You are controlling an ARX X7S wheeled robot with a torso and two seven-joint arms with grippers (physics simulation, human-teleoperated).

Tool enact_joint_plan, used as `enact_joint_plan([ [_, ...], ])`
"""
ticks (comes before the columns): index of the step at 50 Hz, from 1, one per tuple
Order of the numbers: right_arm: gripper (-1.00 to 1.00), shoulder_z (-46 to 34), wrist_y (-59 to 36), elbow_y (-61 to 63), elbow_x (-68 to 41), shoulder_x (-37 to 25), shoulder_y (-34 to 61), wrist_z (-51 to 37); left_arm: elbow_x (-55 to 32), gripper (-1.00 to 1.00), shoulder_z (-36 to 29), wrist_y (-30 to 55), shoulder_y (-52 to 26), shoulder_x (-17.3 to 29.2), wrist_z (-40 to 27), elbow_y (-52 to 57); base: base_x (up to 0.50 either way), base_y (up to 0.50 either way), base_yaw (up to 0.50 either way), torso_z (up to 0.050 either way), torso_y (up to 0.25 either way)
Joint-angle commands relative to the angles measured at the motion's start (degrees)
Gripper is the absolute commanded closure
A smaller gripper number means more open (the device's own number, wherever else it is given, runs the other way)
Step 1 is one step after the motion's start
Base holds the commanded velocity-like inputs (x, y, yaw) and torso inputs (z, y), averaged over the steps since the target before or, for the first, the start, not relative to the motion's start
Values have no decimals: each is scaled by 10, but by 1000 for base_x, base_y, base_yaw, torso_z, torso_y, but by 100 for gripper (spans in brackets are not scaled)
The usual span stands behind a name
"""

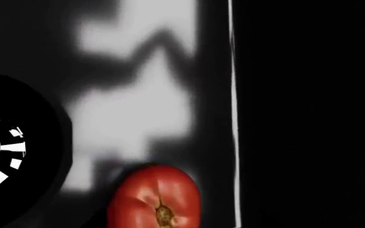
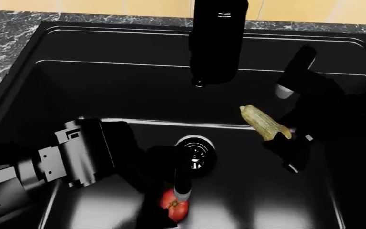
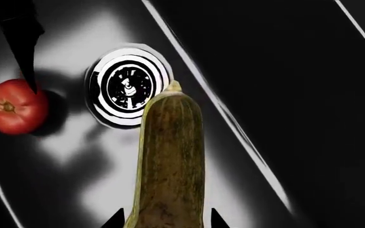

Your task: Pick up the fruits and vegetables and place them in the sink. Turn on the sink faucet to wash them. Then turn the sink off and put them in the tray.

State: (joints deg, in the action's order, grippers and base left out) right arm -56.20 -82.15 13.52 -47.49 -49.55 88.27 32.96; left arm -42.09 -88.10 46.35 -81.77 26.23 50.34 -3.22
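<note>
My right gripper [image 2: 283, 138] is clamped on the stubby yellow-green striped squash [image 2: 263, 122], its long axis pointing ahead of my jaws toward the round metal drain [image 3: 129, 85] of the shiny black sink [image 2: 106, 76] below. The round red tomato [image 2: 174, 206] lies on the floor, just under my left gripper [image 2: 170, 191], whose jaw state I cannot tell.

Below my arms, a black sink [image 2: 55, 76] is set into a grey marbled counter [image 2: 5, 28]. On the sink floor lies a tomato [image 2: 174, 208], stem scar up, near the round metal drain [image 2: 196, 151].
</note>
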Motion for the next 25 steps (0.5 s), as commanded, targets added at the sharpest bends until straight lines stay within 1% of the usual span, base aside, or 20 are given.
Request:
enact_joint_plan([
  [1, 100, 4, 4, -2, -1, 1, 18, 0, 14, -100, -9, -2, 5, -7, -10, -11, 0, 0, 0, 3, -232],
  [5, 100, 2, 5, -3, -1, 1, 19, 1, 15, -100, -9, -1, 6, -7, -13, -13, 0, 0, 0, 4, -250],
  [7, 100, 0, 6, -4, -1, 1, 20, 2, 14, -100, -9, -3, 8, -8, -10, -15, 0, 0, 0, 4, -119],
  [25, 100, -7, 12, -8, -1, 1, 27, 2, 18, -100, -17, -20, 23, -15, -1, -22, 0, 0, 0, 0, 0],
])
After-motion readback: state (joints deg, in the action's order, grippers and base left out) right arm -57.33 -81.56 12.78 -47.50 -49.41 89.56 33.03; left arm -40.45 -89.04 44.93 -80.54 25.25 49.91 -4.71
